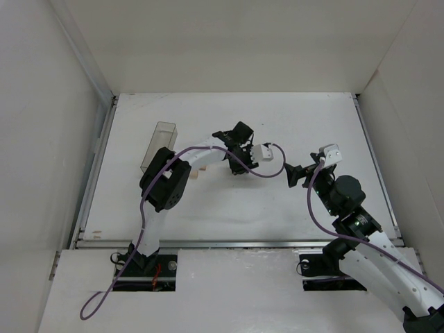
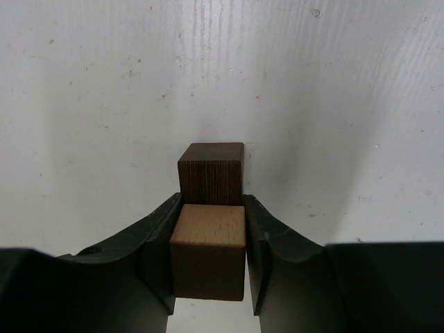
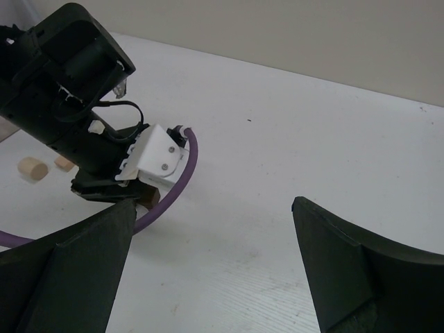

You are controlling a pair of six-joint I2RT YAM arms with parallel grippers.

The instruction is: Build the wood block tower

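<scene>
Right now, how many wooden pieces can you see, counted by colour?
Pale tan: 3 (cube in the left gripper, round piece and small piece lying loose)
Dark brown: 1 (block)
Total: 4

A pale tan cube point(image 2: 208, 251) touches a dark brown block point(image 2: 211, 173).

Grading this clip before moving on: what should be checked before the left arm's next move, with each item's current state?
1. Left gripper shut on tan cube: ok.
2. Cube sits square between the fingers: ok.
3. Dark brown block directly beyond the cube, aligned: ok.
4. Cube touching block or table: cannot tell.
5. Right gripper open, empty, apart from the left arm: ok.
6. Spare pale pieces loose on the table: ok.
</scene>
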